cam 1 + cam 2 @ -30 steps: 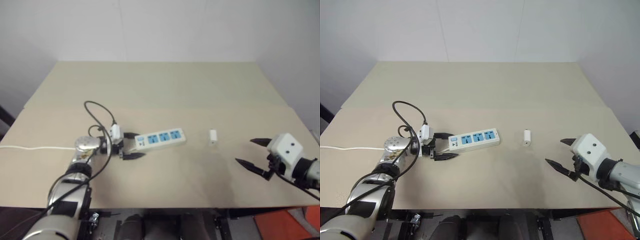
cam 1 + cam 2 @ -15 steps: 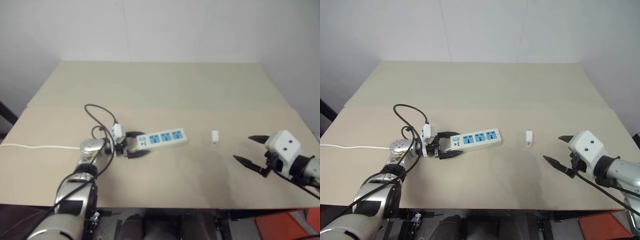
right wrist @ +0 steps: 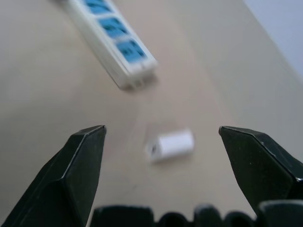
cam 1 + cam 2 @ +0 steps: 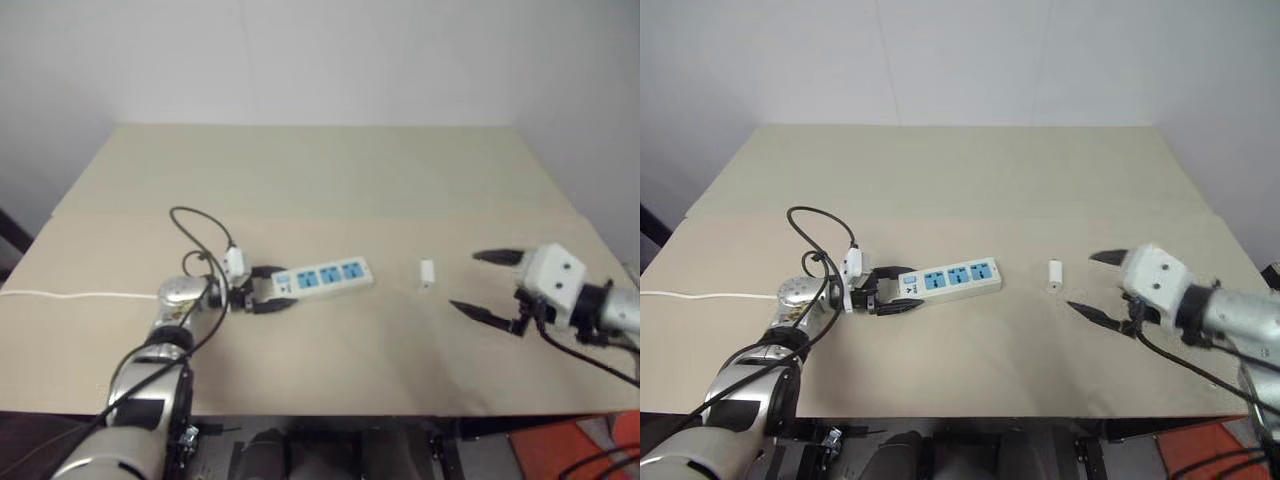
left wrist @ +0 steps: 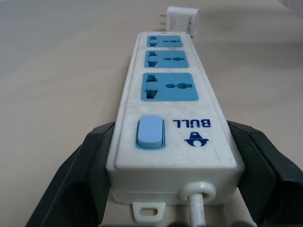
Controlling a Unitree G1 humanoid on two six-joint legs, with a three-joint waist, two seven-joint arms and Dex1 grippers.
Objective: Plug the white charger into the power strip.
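Since a second ago, the left gripper (image 4: 887, 297) has closed its two black fingers on the switch end of the long white power strip with three blue sockets (image 4: 951, 279). The right gripper (image 4: 1102, 285), jaws spread wide, has risen nearer the small white rectangular charger (image 4: 1054, 273), lying on its side on the beige table (image 4: 970, 180), just beyond the strip's far end.

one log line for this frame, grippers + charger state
left gripper: shut on power strip switch end | right gripper: open, facing white charger | charger: lying on table, unplugged
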